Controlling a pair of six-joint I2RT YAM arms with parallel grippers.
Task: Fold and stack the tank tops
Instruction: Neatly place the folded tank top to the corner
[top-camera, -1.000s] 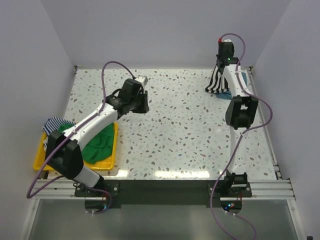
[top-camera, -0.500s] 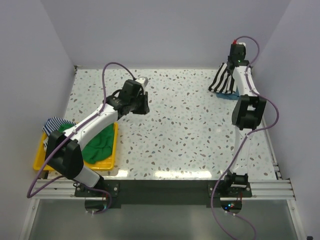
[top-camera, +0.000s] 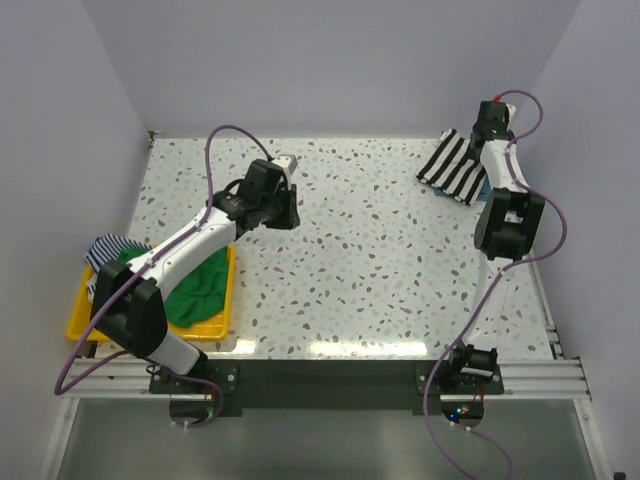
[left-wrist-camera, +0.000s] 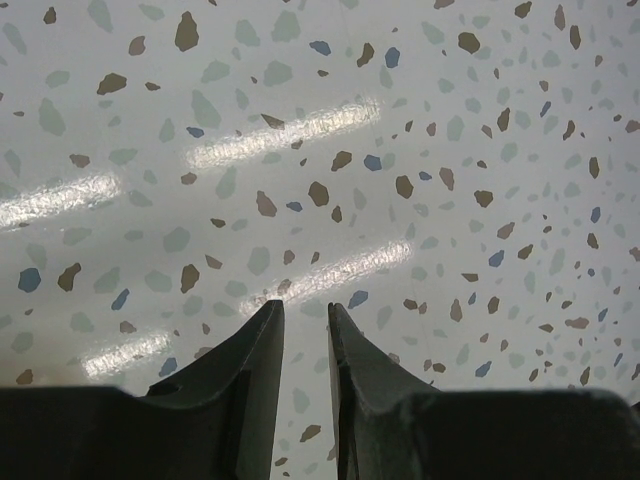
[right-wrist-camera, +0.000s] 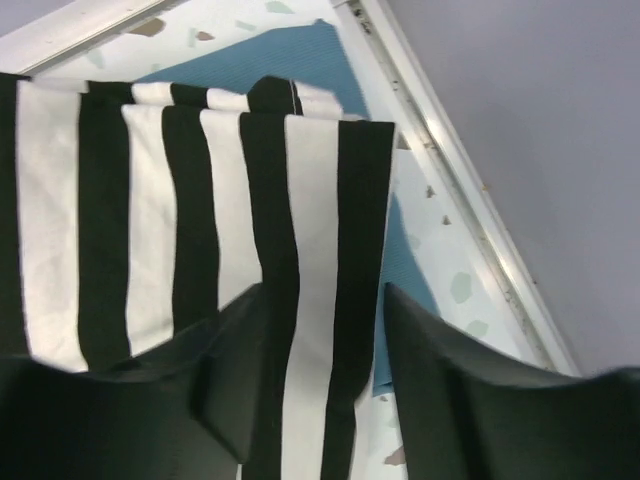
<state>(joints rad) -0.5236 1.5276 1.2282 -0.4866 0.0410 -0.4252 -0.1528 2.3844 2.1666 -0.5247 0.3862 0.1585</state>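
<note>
Right claw: fingers spread apart, with the striped top showing in the gap between them. Whether either pad touches the cloth cannot be told. The claw sits at the far right corner of the table, close to the side wall.

Striped top: bold black-and-white bands, spread fairly flat under the right claw and running from there toward the table's centre. It lies over the teal top, which shows only as a blue edge at the far side and along the right side, next to the table's rim.

Left claw: fingers drawn almost together, a narrow slit left between the tips, nothing in it. It hangs over bare speckled table, left of centre, well apart from the right claw.

Tray: yellow, at the near left edge beneath the left arm. A crumpled green top lies in it. A thin-striped top lies bunched at the tray's far end.
</note>
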